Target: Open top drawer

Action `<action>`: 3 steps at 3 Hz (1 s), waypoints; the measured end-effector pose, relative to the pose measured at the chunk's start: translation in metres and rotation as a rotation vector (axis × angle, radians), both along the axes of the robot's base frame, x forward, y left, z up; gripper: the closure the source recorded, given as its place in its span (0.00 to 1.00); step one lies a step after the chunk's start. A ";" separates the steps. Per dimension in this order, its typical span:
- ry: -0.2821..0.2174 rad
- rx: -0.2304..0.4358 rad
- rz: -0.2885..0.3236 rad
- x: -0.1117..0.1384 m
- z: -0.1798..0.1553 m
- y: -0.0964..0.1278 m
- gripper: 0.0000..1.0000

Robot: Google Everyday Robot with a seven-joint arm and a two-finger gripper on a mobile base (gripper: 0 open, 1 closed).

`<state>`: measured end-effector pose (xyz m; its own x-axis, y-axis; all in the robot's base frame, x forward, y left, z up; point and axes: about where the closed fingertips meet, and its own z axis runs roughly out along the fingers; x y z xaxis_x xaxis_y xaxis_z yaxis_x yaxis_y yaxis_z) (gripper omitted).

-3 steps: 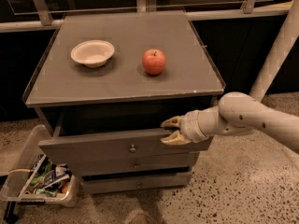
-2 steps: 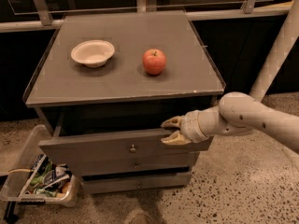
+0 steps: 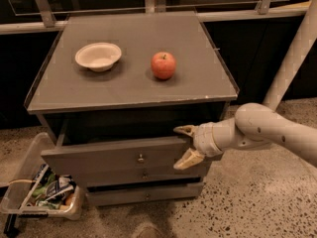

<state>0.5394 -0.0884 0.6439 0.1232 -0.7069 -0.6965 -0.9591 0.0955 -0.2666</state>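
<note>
— While stretched across to the cabinet (image 3: 198, 78), bent how?

— Enters low from the right edge of view. Pale arm (image 3: 277, 133), thick rounded elbow section uppermost, then a ribbed wrist running leftward and nearly level. Passes beneath the top's front right corner.

— And the gripper (image 3: 175, 148)?

— Set at the right end of the top drawer (image 3: 99, 160), pointing left along its front. Fingers (image 3: 184, 130) spread apart, one above the other. Upper one over the front's top edge, lower one slanting down across the front's face. Cannot tell whether either actually presses the wood.

— Drawer's position?

— Stands partway out of the cabinet, with a dark opening showing between its front and the top's front edge. Small round knob (image 3: 141, 158) mid-front, left of the fingers and untouched. Two slimmer fronts beneath: middle drawer (image 3: 158, 176), then lowest drawer (image 3: 148, 196), both further back than the top one.

— Anything on the cabinet's top?

— White bowl (image 3: 98, 56) toward the left edge, red apple (image 3: 163, 65) near the middle. Apart from each other, both well back from the front edge.

— On the floor?

— Clear bin (image 3: 29, 157) of packets beside the cabinet's front left corner, on speckled floor (image 3: 247, 202). White slanted post (image 3: 292, 58) behind the arm, rising toward the upper right corner of view.
</note>
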 end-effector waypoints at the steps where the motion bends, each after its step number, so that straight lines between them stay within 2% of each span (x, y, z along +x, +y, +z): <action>1: 0.018 0.007 -0.003 -0.006 -0.004 -0.002 1.00; 3: 0.018 0.007 -0.003 -0.006 0.004 -0.001 1.00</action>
